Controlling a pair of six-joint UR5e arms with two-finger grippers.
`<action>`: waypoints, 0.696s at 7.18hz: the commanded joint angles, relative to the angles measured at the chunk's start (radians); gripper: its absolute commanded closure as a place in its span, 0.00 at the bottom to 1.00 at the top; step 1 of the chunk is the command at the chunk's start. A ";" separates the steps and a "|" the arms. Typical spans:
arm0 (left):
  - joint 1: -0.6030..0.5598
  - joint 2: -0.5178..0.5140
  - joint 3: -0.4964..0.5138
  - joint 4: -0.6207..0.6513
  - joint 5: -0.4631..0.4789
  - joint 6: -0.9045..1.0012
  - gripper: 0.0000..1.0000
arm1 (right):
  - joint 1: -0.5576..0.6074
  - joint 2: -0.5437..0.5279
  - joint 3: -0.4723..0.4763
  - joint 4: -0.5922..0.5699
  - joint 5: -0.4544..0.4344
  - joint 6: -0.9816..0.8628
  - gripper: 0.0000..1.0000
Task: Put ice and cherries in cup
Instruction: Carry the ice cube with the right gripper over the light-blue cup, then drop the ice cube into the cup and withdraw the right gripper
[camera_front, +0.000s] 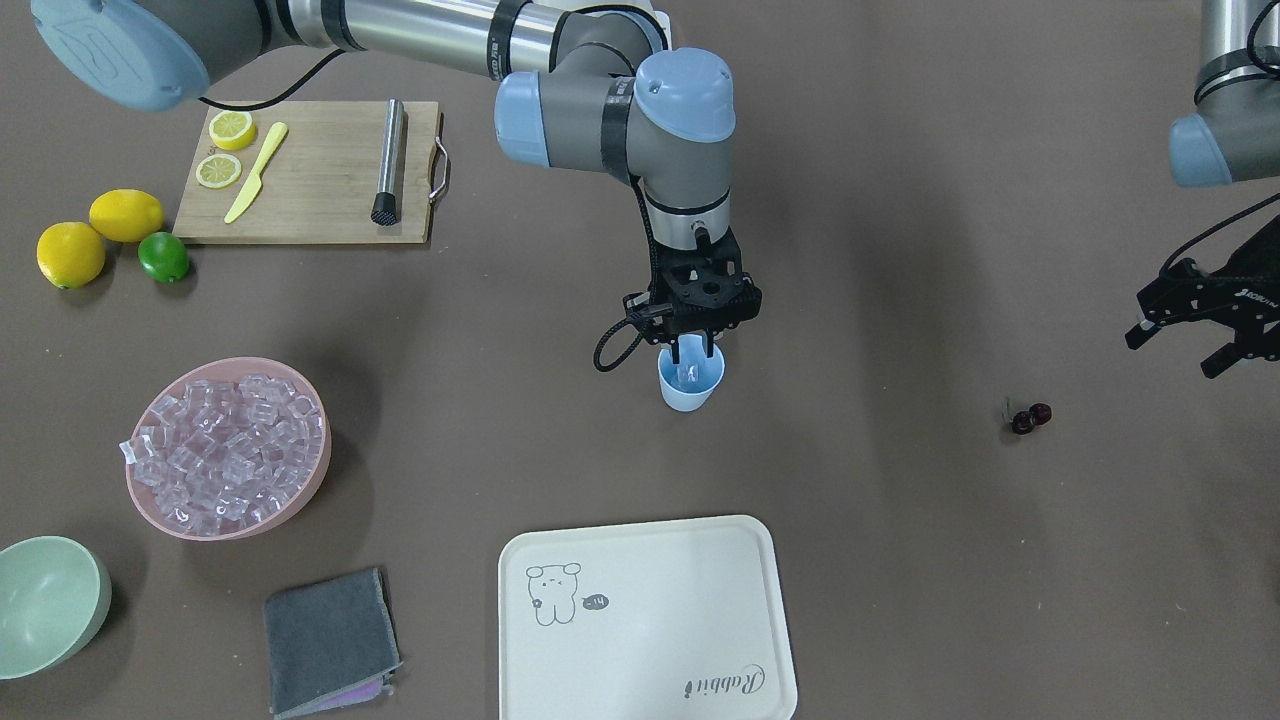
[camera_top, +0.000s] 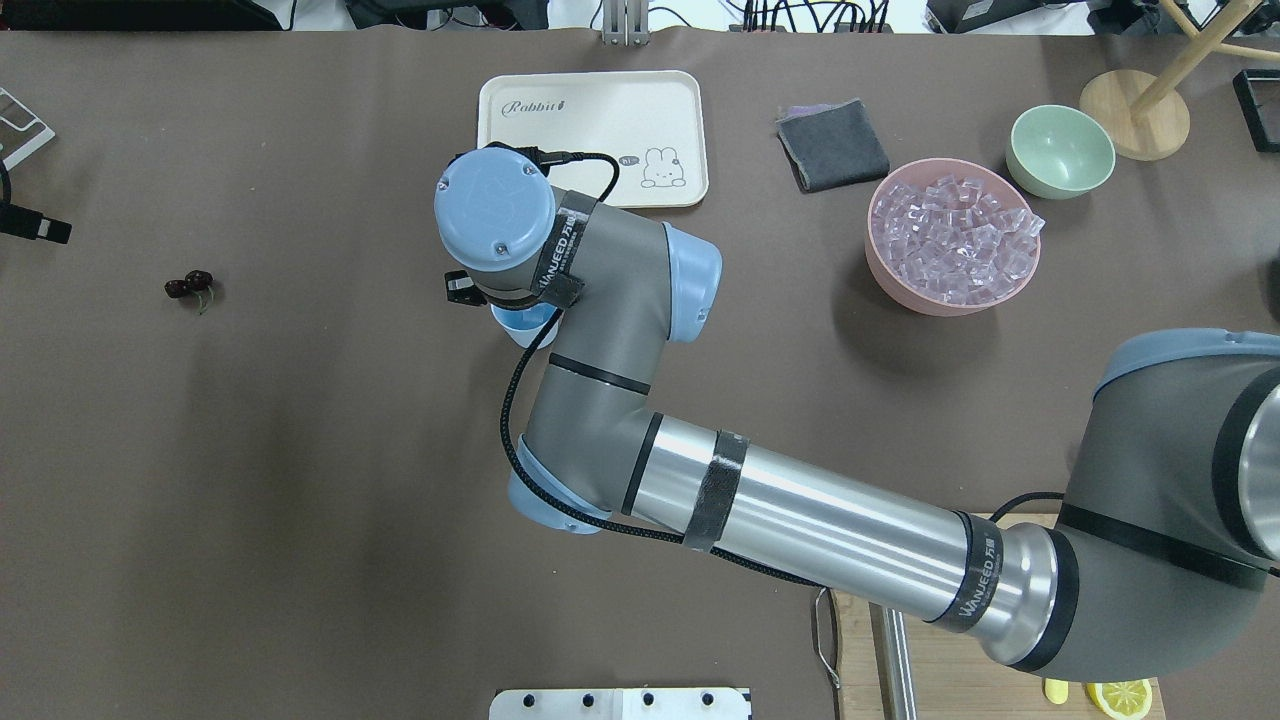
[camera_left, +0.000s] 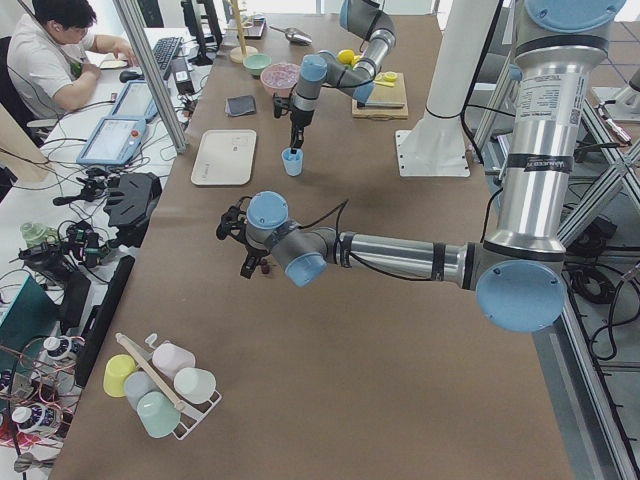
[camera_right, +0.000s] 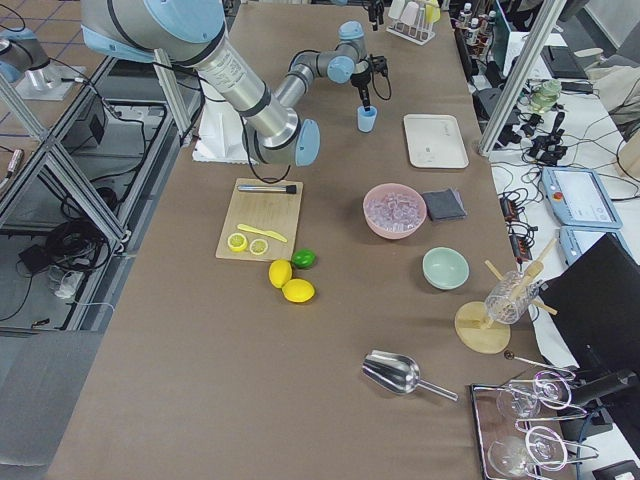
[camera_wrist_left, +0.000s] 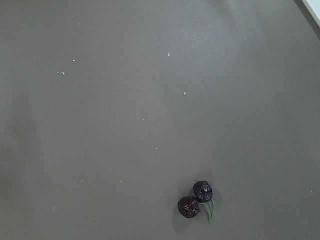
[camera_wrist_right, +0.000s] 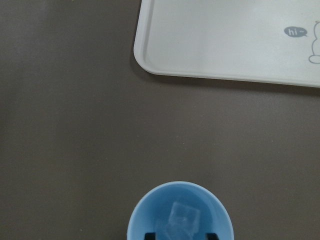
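The right gripper (camera_front: 693, 350), fingers (camera_wrist_right: 149, 234) spread, dips into the one tapered light-blue plastic cup (camera_front: 690, 388), seemingly clear of its single glassy ice cube (camera_wrist_right: 182, 220). The left gripper (camera_front: 1178, 350) gapes empty near two dark-red cherries (camera_front: 1030, 417).

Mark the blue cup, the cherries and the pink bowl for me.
blue cup (camera_front: 690, 393): front-facing view, outer wall.
cherries (camera_wrist_left: 202, 191): left wrist view, upper cherry.
pink bowl (camera_top: 935, 303): overhead view, outer wall below the ice.

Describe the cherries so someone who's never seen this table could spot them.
Find the cream tray, then the light-blue cup just beyond it. To the robot's left of that cup, alone on the brown table, lie the cherries: two tiny near-black balls joined by green stems.
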 joint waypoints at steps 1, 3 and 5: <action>0.000 0.000 0.000 0.000 0.000 0.000 0.02 | 0.011 -0.002 0.009 0.003 -0.011 -0.001 0.01; 0.000 -0.006 0.014 0.000 0.002 0.000 0.02 | 0.188 -0.031 0.185 -0.205 0.232 0.003 0.01; 0.000 0.000 0.011 -0.025 0.002 -0.002 0.02 | 0.398 -0.268 0.414 -0.304 0.431 -0.016 0.01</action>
